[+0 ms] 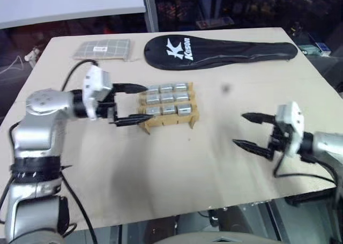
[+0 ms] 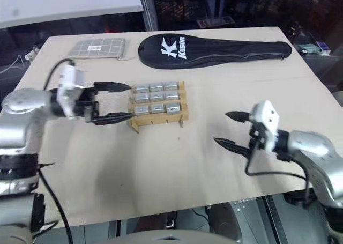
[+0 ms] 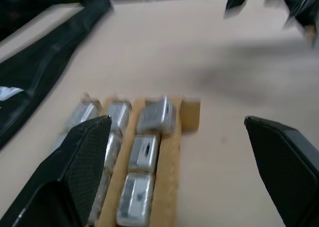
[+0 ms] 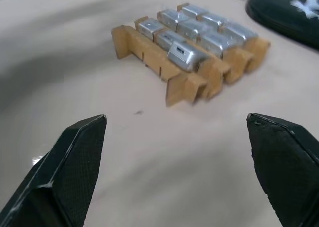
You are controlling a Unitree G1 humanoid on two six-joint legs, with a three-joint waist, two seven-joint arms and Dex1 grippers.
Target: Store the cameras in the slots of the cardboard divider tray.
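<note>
With eight slots filled and one camera tilted up in the ninth, cardboard divider tray [image 1: 169, 117] holds cameras [image 1: 168, 98] | both end effectors wide open, empty

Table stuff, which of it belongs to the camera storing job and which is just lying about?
Part of the job:
- cameras, nine, eight seated in the slots and one tilted up
- cardboard divider tray

Just lying about:
- black racket cover, behind the tray
- grey checkered pouch, at the table's far left corner

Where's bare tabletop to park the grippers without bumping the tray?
Bare table spans the near side, between the cardboard divider tray and the open right gripper. It is crowded where the open left gripper flanks the tray's corner, and farther back by the racket cover and checkered pouch.
</note>
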